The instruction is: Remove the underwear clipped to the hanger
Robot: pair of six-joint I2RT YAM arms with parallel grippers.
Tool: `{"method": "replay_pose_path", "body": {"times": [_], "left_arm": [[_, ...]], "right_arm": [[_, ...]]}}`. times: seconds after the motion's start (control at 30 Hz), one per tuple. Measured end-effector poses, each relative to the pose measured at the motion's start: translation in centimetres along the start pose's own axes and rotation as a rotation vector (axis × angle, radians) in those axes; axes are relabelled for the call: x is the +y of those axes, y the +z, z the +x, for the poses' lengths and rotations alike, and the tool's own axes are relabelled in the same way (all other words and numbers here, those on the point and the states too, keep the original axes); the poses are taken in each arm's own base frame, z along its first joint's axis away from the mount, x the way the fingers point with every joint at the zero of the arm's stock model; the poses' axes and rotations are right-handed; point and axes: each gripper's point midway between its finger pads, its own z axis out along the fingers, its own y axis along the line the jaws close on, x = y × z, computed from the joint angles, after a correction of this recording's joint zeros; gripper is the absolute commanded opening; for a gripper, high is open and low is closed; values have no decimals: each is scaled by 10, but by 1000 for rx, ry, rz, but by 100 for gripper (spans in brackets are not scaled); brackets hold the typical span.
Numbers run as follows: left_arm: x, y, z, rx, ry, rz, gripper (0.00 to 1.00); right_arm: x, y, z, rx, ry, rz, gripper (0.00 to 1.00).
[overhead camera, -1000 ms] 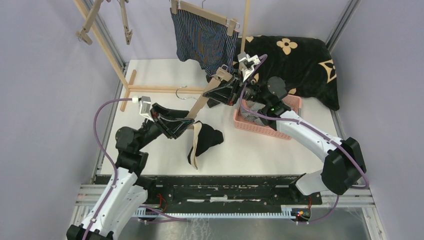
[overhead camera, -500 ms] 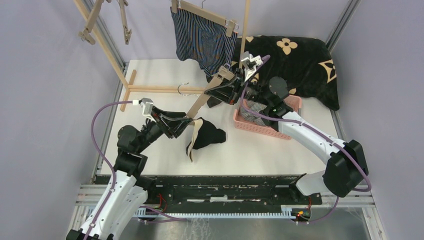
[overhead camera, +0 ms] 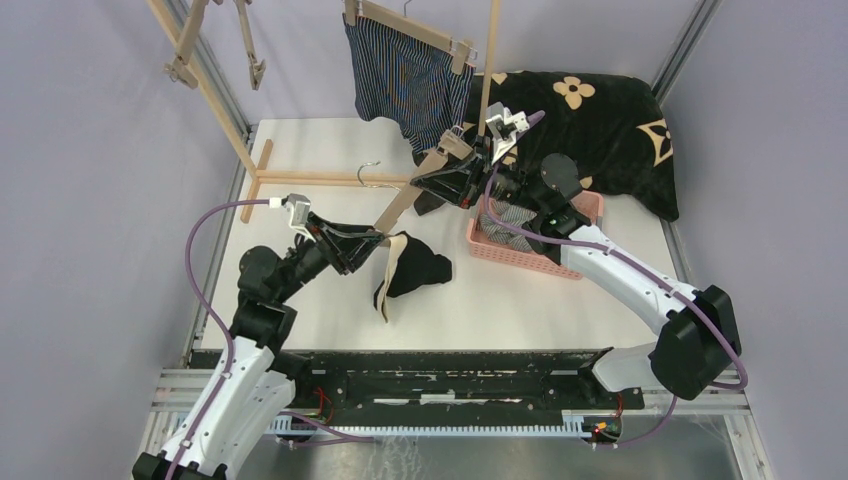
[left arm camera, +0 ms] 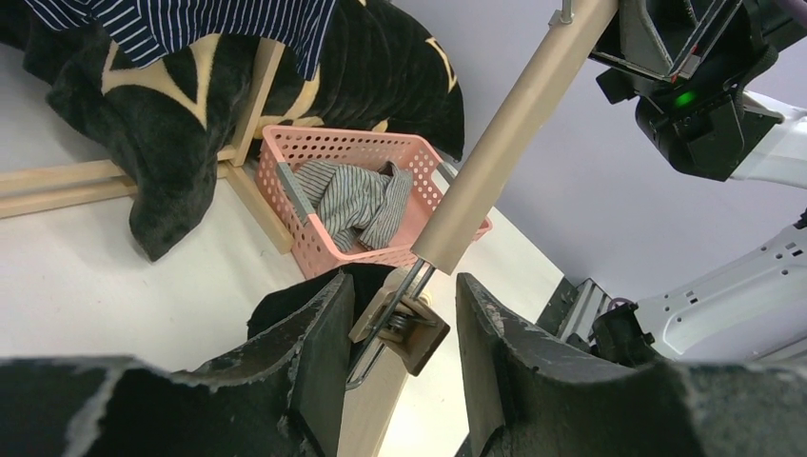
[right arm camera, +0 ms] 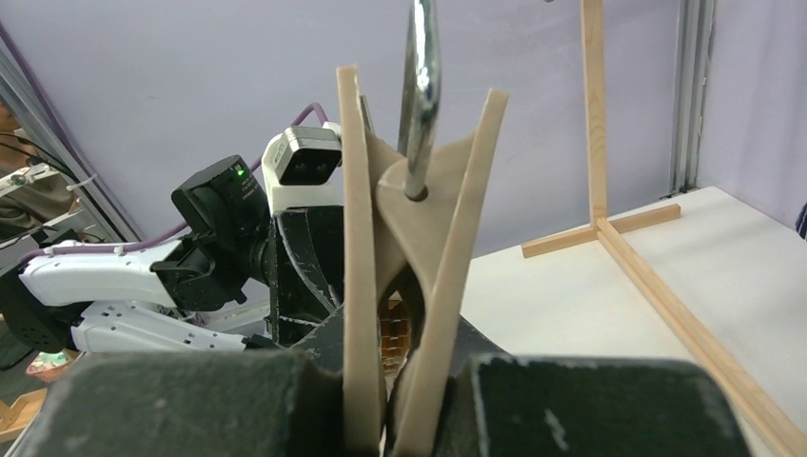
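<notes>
Black boxer shorts (overhead camera: 418, 272) hang from hanger at 4 o'clock of my left pincer (overhead camera: 372, 240) | left pincer parted around hanger clip (left arm camera: 402, 331) | right pincer (right arm camera: 400, 400) clenched on hanger (overhead camera: 405, 200)

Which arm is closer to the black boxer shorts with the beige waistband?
Left arm: jaws just left of the black shorts. Right arm: farther back, holding the wooden hanger higher up.

The slanted hanger (overhead camera: 405, 205) crosses the desk's (overhead camera: 500, 310) middle; pink basket (overhead camera: 500, 252), blanket (overhead camera: 600, 120) and rack base (overhead camera: 310, 178) block the rear; near right lies open.
</notes>
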Motion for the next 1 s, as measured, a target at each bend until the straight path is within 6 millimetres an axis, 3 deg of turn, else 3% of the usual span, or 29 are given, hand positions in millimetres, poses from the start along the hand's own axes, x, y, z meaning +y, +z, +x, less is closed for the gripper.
{"method": "replay_pose_path", "body": {"times": [0.27, 0.5, 0.6, 0.93, 1.0], "left_arm": [[-4, 0, 1, 8, 3, 24, 62], [-10, -1, 1, 2, 19, 64, 61], [-11, -1, 0, -2, 24, 70, 55], [-13, 3, 9, 18, 7, 118, 6], [-14, 3, 8, 16, 8, 122, 3]], "right_arm": [[-2, 0, 0, 3, 3, 12, 1], [-2, 1, -3, 1, 2, 15, 1], [-2, 2, -5, -1, 1, 15, 1], [-1, 2, -6, -3, 11, 16, 1], [-1, 3, -7, -5, 10, 14, 1]]}}
